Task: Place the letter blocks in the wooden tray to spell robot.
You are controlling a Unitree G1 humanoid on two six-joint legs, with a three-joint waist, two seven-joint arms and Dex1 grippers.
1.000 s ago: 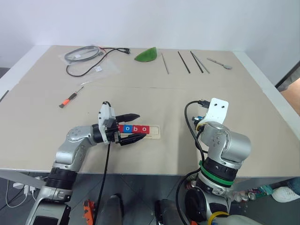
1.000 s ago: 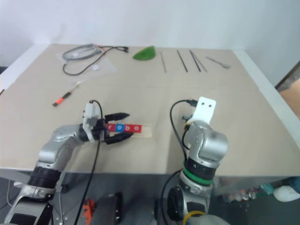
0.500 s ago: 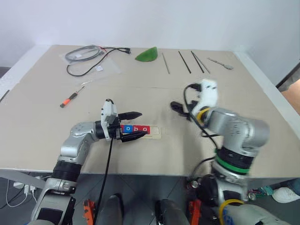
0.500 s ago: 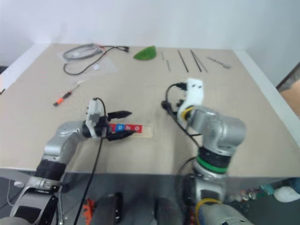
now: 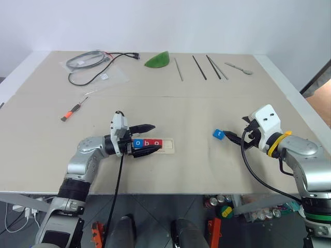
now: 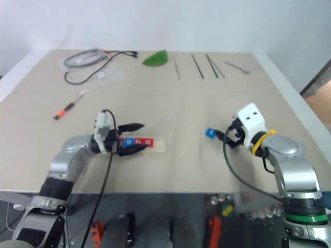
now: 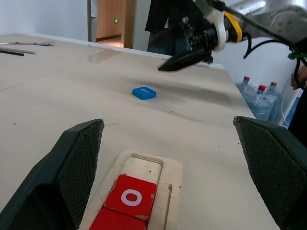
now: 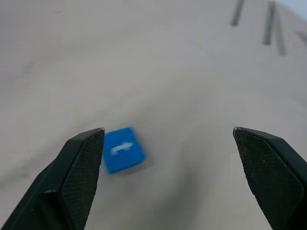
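Right now the wooden tray [image 5: 155, 145] lies on the pale surface [image 5: 170, 111] near its front edge, holding a row of letter blocks [image 5: 148, 143]: a blue one, a red one marked "b" and another red one marked "o" are readable, and the left end of the row is hidden behind the left gripper [image 5: 146, 138]. The tray's right end is bare wood. That left gripper reaches in from the left with its jaws spread wide, one finger on the far side of the tray and one on the near side, gripping nothing.

A single blue block [image 5: 218, 134] lies flat on the surface well to the right of the tray; its white letter is too blurred to read, possibly a "t". The right gripper [image 5: 234, 138] sits just beside this block on its right, jaws wide apart and holding nothing.
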